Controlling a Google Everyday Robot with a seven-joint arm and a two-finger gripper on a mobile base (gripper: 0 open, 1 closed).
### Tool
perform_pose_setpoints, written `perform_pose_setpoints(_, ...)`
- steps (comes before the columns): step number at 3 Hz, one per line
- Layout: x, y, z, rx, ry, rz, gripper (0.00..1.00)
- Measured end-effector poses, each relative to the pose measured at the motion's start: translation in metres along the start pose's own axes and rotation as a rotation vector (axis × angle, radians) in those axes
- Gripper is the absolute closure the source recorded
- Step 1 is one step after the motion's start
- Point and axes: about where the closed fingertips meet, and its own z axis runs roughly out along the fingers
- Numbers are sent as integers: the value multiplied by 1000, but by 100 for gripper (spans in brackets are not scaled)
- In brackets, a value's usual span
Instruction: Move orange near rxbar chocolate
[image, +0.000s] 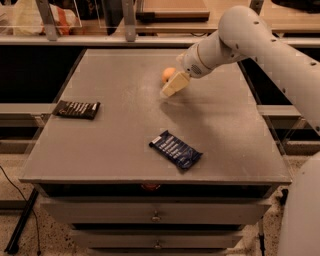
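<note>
The orange (168, 74) is a small round fruit on the grey table (125, 130), toward the back middle. My gripper (171, 86) hangs from the white arm coming in from the right, its cream fingers just in front of and slightly right of the orange, close to the tabletop. The rxbar chocolate (76, 109) is a flat black wrapper with white stripes and a black right end, lying near the table's left edge, far from the orange.
A dark blue glossy bar wrapper (175, 149) lies near the table's front middle. Shelving and a railing run behind the table. Drawers sit below the front edge.
</note>
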Motion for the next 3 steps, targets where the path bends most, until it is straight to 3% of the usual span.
perform_pose_setpoints(3, -9, -15, 2, -6, 4, -32, 87)
